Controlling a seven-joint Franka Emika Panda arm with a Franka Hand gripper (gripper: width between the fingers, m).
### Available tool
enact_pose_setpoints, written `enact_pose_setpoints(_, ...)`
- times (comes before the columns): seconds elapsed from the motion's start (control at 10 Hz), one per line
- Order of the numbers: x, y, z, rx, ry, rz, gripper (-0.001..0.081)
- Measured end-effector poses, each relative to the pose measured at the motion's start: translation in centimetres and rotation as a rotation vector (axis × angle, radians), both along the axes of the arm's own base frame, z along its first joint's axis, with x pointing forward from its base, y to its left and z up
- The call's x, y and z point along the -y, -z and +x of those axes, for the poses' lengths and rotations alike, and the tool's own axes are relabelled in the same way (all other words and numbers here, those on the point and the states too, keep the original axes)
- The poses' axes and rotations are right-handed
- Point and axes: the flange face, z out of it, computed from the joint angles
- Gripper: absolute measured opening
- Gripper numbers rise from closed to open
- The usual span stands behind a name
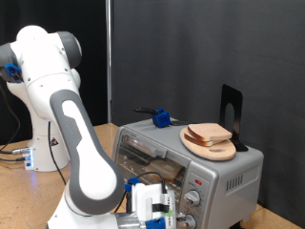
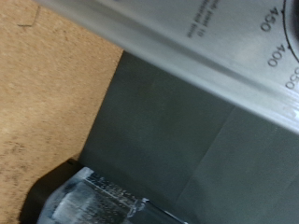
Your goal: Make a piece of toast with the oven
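The silver-grey oven stands at the exterior view's lower right, with wire racks visible behind its glass front. Two slices of toast lie stacked on a round wooden plate on top of the oven. My gripper hangs low in front of the oven, right beside its round knobs. The wrist view is pressed close to the oven's silver panel, which bears printed temperature numbers, and one of my gripper's fingers shows below it. The finger shows at the lower left of the wrist view.
A blue object with a dark handle lies on the oven top. A black upright stand sits behind the plate. The oven rests on a wooden table. A black curtain hangs behind. The arm's white base stands at the left.
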Motion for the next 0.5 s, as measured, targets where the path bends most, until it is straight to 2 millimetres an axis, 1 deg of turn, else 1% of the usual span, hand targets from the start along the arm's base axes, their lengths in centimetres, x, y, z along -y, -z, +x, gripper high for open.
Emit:
enact_pose_setpoints(0.1,1.1,0.1,-0.3,-0.033,-0.009,-0.008,0.0501)
enact_pose_setpoints(0.2,2.4,-0.3,-0.8,-0.102,-0.035,-0.018,0.0501)
enact_pose_setpoints(0.3,3.8,-1.2,-1.2,-0.186,-0.064,-0.022,0.064)
enact_pose_setpoints(0.4,4.9,-2.5,-1.5,-0.251,-0.094,-0.014,0.0751)
enact_pose_setpoints(0.5,5.9,-3.6,-2.0,-0.29,-0.117,0.001,0.0751)
